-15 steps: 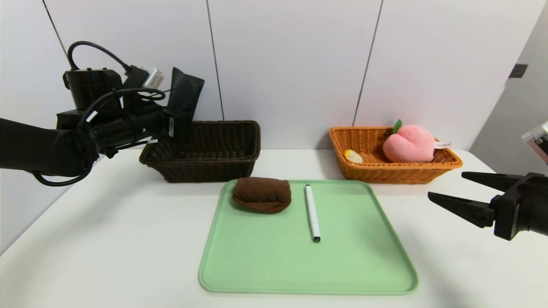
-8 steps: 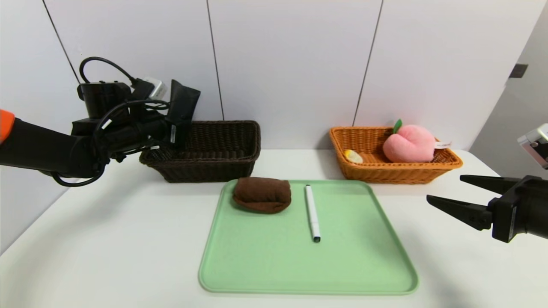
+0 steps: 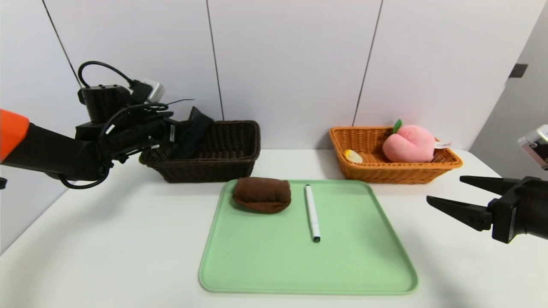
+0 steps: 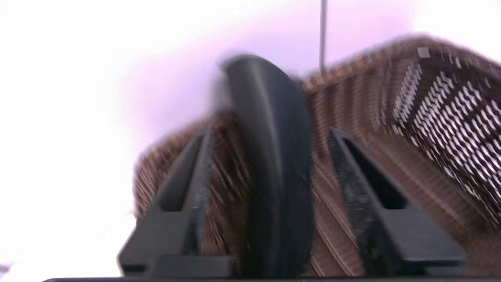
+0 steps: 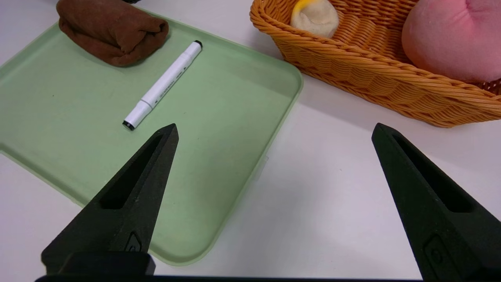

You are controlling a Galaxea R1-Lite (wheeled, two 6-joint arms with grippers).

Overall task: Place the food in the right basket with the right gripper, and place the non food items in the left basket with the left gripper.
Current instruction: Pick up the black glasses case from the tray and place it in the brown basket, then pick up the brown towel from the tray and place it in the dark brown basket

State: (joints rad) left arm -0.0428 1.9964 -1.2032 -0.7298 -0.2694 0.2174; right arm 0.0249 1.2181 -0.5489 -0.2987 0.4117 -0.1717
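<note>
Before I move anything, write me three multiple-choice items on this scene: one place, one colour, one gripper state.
1. Where is the pen?
A) on the tray
B) in the dark basket
C) in the orange basket

2. What colour is the tray?
A) pink
B) green
C) black

3. How do the right gripper's jaws stand?
A) shut on the peach
B) shut on nothing
C) open and empty

Key:
1 A: the pen lies on the tray, beside the cloth.
2 B: the tray's surface is pale green.
3 C: the right gripper hovers with its jaws wide apart and nothing between them, while the peach lies in the orange basket.
</note>
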